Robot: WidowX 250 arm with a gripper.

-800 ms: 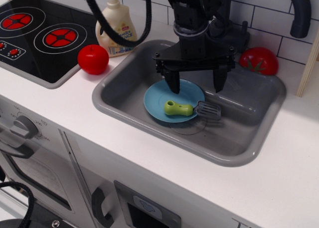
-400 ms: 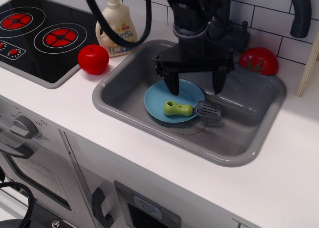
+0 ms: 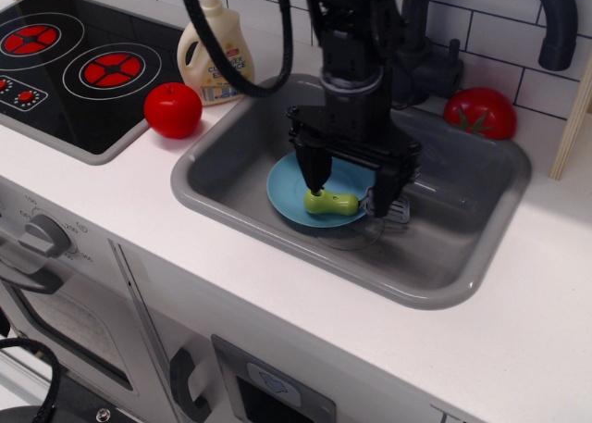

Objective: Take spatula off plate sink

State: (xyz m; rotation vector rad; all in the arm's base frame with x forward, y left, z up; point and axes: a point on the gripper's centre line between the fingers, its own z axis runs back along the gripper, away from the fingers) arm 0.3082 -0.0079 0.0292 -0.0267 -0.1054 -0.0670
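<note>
One sink (image 3: 462, 247), one plate (image 3: 287, 187), one spatula (image 3: 331, 203)

A toy play kitchen: a grey sink (image 3: 222, 178) set in a white counter (image 3: 518, 340), black stovetop (image 3: 65, 108) with red burners, white tiled wall (image 3: 481, 25) behind.

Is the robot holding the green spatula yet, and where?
Not yet. The open gripper straddles the spatula, one finger at each end, still lying on the plate.
</note>
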